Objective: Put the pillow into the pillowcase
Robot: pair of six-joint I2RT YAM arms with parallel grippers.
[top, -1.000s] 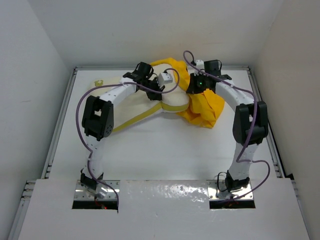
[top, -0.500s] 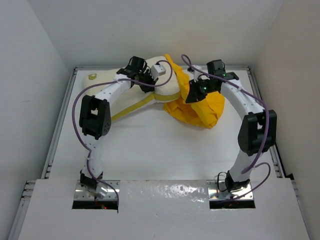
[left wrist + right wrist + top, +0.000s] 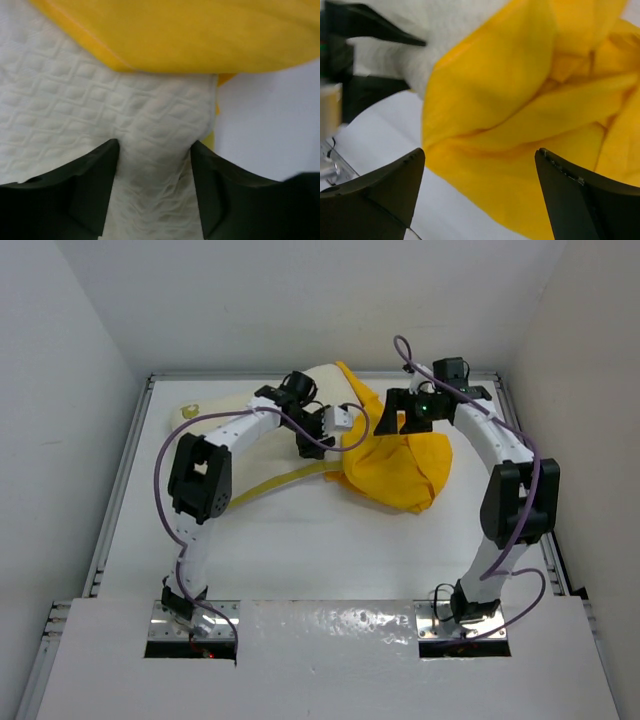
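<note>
The cream-white pillow (image 3: 240, 410) lies at the back of the table, its right end under the mouth of the yellow pillowcase (image 3: 400, 465). In the left wrist view the pillowcase (image 3: 200, 35) edge overlaps the quilted pillow (image 3: 75, 100). My left gripper (image 3: 347, 426) (image 3: 155, 150) is open, its jaws parted either side of a bunched ridge of pillow fabric. My right gripper (image 3: 392, 420) (image 3: 480, 155) hangs wide open just above the pillowcase (image 3: 520, 125), holding nothing. The pillow (image 3: 415, 30) shows at that view's top left.
The pillow's yellow-green band (image 3: 285, 478) trails toward the table's left middle. A small yellow emblem (image 3: 190, 412) sits on the pillow's far left corner. The table's raised rim (image 3: 125, 470) runs along both sides. White walls close in behind.
My right gripper has opened and let go of the pillowcase, which now lies flatter and wider. My left jaws have parted on the pillow. Both wrists shifted slightly right.
</note>
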